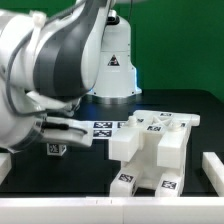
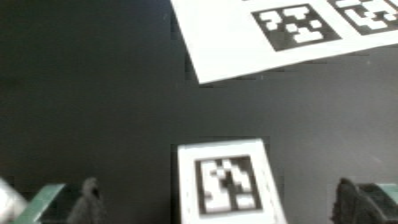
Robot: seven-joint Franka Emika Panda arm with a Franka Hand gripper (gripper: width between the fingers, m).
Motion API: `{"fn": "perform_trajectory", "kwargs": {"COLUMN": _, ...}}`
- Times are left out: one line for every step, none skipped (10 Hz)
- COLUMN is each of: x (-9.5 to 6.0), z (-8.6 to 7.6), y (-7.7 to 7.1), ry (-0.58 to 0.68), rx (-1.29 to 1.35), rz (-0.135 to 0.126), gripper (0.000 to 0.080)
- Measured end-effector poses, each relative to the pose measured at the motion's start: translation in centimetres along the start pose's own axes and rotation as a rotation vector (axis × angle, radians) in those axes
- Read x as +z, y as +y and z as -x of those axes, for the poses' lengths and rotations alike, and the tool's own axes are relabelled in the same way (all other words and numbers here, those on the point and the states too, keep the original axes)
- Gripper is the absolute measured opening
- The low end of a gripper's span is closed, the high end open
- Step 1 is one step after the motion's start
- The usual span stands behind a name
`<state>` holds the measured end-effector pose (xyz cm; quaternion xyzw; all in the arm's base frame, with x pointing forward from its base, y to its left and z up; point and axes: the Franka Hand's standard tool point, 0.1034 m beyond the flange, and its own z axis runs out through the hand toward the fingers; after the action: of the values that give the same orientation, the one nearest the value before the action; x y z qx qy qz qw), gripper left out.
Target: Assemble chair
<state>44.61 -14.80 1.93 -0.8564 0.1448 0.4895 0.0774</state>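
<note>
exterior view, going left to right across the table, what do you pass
small tagged part -> marker board -> blocky white chair assembly -> white bar at the right edge

A large part of the table (image 1: 90,172), from its middle toward the exterior view's right, is blocked by the chair (image 1: 160,150), a tall white mass that can be passed only above or around. Just left of it and farther back, the marker board (image 1: 102,127) lies flat and offers no height to be cleared. A bare lane is left between the chair and the white rail (image 1: 213,170) at the exterior view's right, but none along the near edge. The exterior view's left is crowded by the arm (image 1: 50,60). In the wrist view, a small tagged block (image 2: 222,175) is flanked by the wide-spread fingers (image 2: 77,200), with bare table on both its sides and up to the marker board's corner.
</note>
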Motion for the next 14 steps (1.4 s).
{"fn": "perform_trajectory", "kwargs": {"x": 0.7, "z": -0.2, "y": -0.1, "ry": -0.015, "rx": 0.000, "rz": 0.001, "gripper": 0.0649}}
{"fn": "perform_trajectory", "kwargs": {"x": 1.4, "z": -0.1, "y": -0.6, "ry": -0.028, "rx": 0.007, "rz": 0.001, "gripper": 0.0649}}
{"fn": "perform_trajectory", "kwargs": {"x": 1.7, "z": -0.2, "y": -0.8, "ry": -0.030, "rx": 0.006, "rz": 0.003, "gripper": 0.0649}}
{"fn": "perform_trajectory", "kwargs": {"x": 1.7, "z": -0.2, "y": -0.8, "ry": -0.028, "rx": 0.006, "rz": 0.003, "gripper": 0.0649}}
{"fn": "perform_trajectory", "kwargs": {"x": 1.7, "z": -0.2, "y": -0.7, "ry": -0.028, "rx": 0.007, "rz": 0.002, "gripper": 0.0649}}
{"fn": "perform_trajectory", "kwargs": {"x": 1.7, "z": -0.3, "y": -0.7, "ry": -0.028, "rx": 0.007, "rz": 0.001, "gripper": 0.0517}}
{"fn": "perform_trajectory", "kwargs": {"x": 1.7, "z": -0.3, "y": -0.6, "ry": -0.029, "rx": 0.008, "rz": 0.001, "gripper": 0.0517}}
{"fn": "perform_trajectory", "kwargs": {"x": 1.7, "z": -0.3, "y": -0.6, "ry": -0.029, "rx": 0.008, "rz": 0.001, "gripper": 0.0379}}
{"fn": "perform_trajectory", "kwargs": {"x": 1.7, "z": -0.3, "y": -0.6, "ry": -0.028, "rx": 0.008, "rz": 0.000, "gripper": 0.0278}}
{"fn": "perform_trajectory", "kwargs": {"x": 1.4, "z": -0.3, "y": -0.6, "ry": -0.012, "rx": 0.006, "rz": 0.005, "gripper": 0.0278}}
{"fn": "perform_trajectory", "kwargs": {"x": 0.5, "z": 0.1, "y": -1.1, "ry": 0.012, "rx": -0.004, "rz": 0.019, "gripper": 0.0279}}
{"fn": "perform_trajectory", "kwargs": {"x": -0.4, "z": 0.5, "y": -1.5, "ry": 0.063, "rx": -0.013, "rz": 0.020, "gripper": 0.0279}}
{"fn": "perform_trajectory", "kwargs": {"x": -1.8, "z": 0.9, "y": -2.0, "ry": 0.155, "rx": -0.027, "rz": 0.024, "gripper": 0.0279}}
{"fn": "perform_trajectory", "kwargs": {"x": -3.8, "z": 2.3, "y": -3.0, "ry": 0.254, "rx": -0.052, "rz": 0.024, "gripper": 0.0279}}
